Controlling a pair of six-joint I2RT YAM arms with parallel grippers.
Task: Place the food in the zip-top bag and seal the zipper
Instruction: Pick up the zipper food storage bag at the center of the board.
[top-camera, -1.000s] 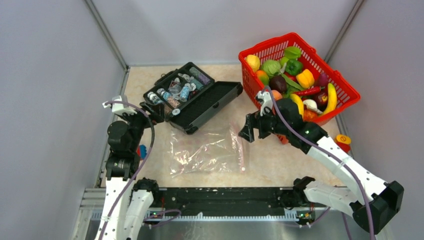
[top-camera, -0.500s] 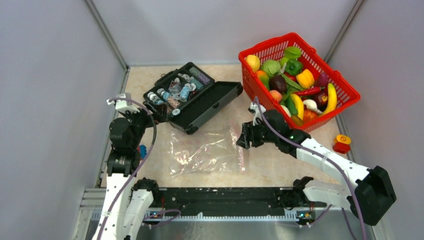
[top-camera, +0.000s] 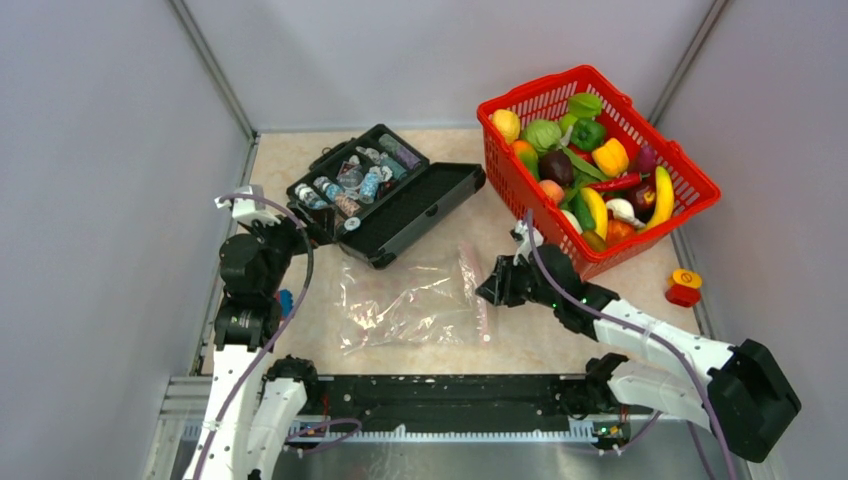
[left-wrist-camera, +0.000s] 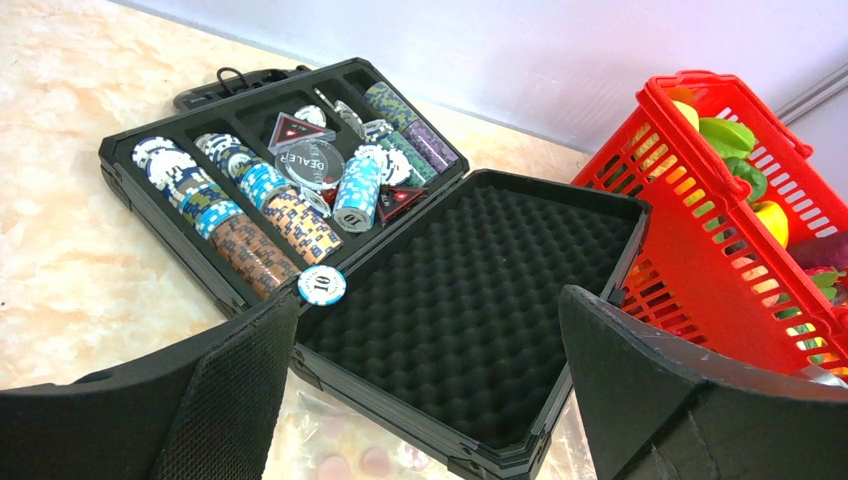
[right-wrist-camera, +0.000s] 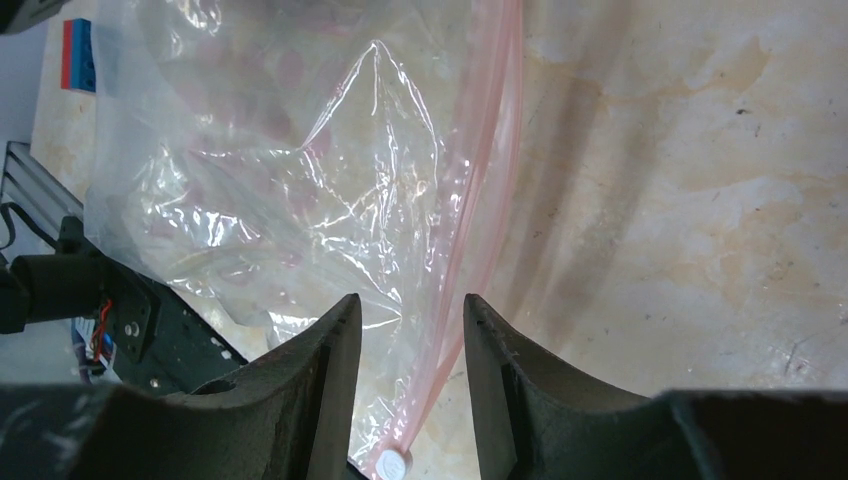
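The clear zip-top bag lies flat and empty on the table in front of the black case. Its pinkish zipper runs along its right edge. The food sits in the red basket at the back right. My right gripper is open and low over the zipper's middle. In the right wrist view the gripper straddles the zipper, beside the bag, with a white slider at the near end. My left gripper is open and empty by the case.
An open black case holds poker chips behind the bag. A red and yellow piece lies right of the basket. A small blue and red item lies by the left arm.
My right gripper has moved from beside the basket toward me and down over the bag's zipper edge. The left arm shifted slightly, then held still.
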